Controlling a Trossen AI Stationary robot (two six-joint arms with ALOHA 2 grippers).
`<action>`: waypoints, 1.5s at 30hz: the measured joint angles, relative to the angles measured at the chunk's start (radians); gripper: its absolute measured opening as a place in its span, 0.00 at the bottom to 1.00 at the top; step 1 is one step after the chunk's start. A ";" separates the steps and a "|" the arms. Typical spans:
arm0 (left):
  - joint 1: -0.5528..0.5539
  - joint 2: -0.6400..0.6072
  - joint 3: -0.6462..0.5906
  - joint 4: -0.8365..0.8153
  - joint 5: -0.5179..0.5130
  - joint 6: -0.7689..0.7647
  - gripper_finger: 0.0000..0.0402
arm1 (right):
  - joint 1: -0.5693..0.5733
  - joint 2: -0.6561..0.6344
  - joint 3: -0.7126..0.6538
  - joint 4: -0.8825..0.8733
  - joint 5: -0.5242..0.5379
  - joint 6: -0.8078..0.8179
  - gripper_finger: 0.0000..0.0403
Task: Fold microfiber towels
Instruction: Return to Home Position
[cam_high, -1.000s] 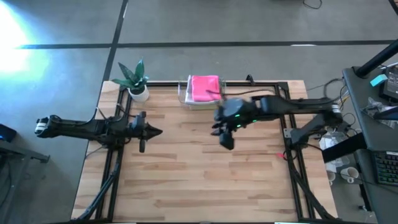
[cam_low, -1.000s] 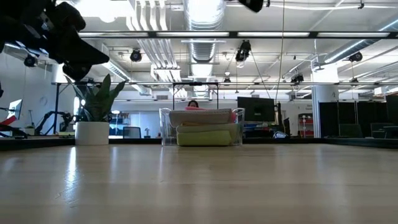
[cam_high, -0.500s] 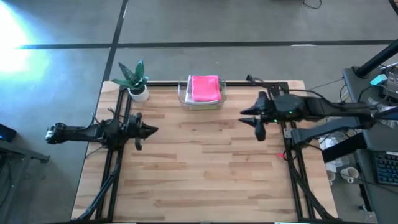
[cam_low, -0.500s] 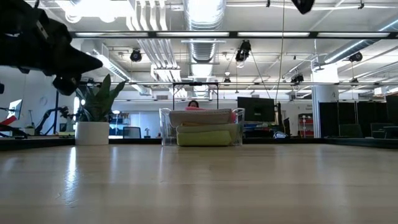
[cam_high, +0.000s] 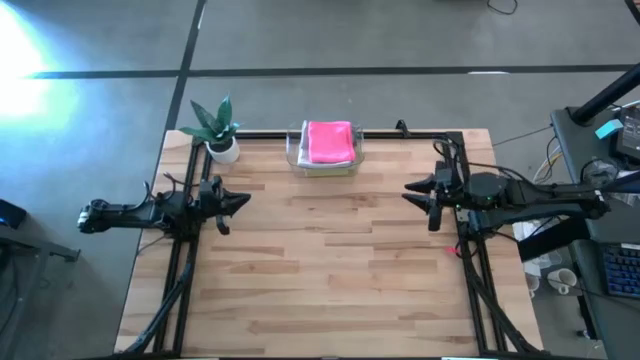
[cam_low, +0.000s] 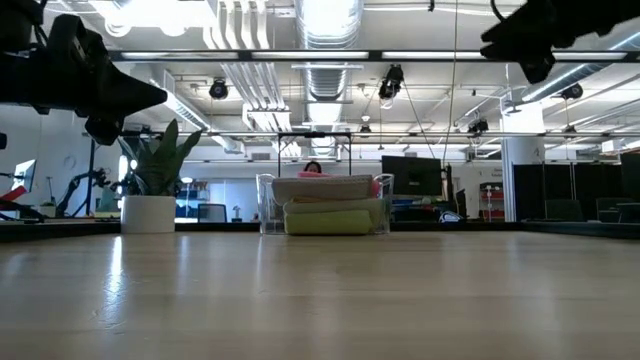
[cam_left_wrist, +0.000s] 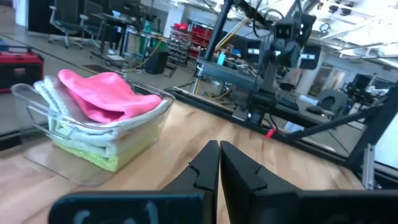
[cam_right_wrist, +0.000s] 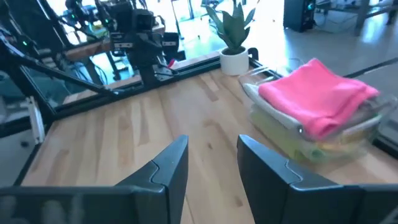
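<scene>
A stack of folded microfiber towels sits in a clear plastic tray (cam_high: 296, 152) at the table's far edge, middle: pink towel (cam_high: 329, 141) on top, grey and lime green ones below (cam_low: 330, 222). The stack also shows in the left wrist view (cam_left_wrist: 99, 99) and the right wrist view (cam_right_wrist: 317, 99). My left gripper (cam_high: 246, 199) is shut and empty above the table's left side. My right gripper (cam_high: 407, 191) is open and empty above the table's right side.
A potted plant (cam_high: 217, 130) in a white pot stands at the far left corner. The bare wooden tabletop (cam_high: 330, 270) stretches between the arms and to the near edge. Black frame rails (cam_high: 185, 260) run along the table's sides.
My right gripper has drawn back from beside the tray toward the table's right edge. My left gripper has pulled back a little toward the left edge. The towels in the tray have stayed still.
</scene>
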 joint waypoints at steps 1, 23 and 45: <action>0.000 0.000 0.000 0.000 -0.005 0.000 0.00 | 0.000 -0.029 -0.025 0.004 0.000 0.008 0.32; 0.000 0.002 -0.001 0.006 -0.007 0.000 0.00 | 0.000 -0.382 -0.414 0.168 0.024 0.084 0.32; 0.000 0.022 -0.003 0.013 -0.003 0.000 0.00 | 0.000 -0.383 -0.538 0.332 0.050 0.177 0.32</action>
